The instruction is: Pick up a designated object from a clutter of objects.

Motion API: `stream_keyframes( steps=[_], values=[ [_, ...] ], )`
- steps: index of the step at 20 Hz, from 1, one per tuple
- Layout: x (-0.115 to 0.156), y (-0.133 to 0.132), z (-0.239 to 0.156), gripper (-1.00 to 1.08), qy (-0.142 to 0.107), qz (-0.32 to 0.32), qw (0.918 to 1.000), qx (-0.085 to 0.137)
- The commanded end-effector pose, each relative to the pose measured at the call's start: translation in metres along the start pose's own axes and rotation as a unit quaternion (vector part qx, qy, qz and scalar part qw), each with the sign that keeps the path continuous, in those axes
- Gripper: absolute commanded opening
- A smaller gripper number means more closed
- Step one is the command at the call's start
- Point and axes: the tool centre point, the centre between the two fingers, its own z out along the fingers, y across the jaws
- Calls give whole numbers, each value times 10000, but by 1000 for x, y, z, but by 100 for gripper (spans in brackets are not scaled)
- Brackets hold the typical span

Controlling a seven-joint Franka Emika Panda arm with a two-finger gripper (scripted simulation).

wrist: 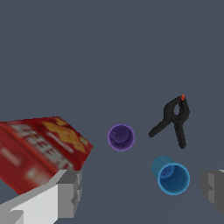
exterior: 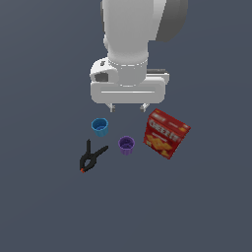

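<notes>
Flat, even light is filling both renders — no cast shadows are showing on the dull grey floor (exterior: 44, 206). Low resolution is softening edges; the print on the cracker box (wrist: 41, 151) is smearing into blur — no glare.

The purple cup (wrist: 121, 137) stands near the middle of the frame, upright, with its mouth toward the camera. The blue cup (wrist: 173, 177) is near it but apart, closer to the frame edge, and looks a little bigger. The black spring clamp (wrist: 175, 120) lies flat beside both cups, its red tip pointing away from them. The red cracker box (wrist: 41, 151) fills one corner, partly cut by the edge. The gripper (wrist: 142, 190) has its grey fingers (wrist: 70, 192) wide apart, and nothing sits between them.
</notes>
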Motion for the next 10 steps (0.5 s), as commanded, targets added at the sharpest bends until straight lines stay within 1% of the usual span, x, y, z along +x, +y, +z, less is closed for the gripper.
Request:
stream_keyframes(
  steps=[1,10],
  values=[
    [0,0,0,28,0,0,10000,0],
    [1,-9,2,28,7,-202,9998,-59]
  ],
)
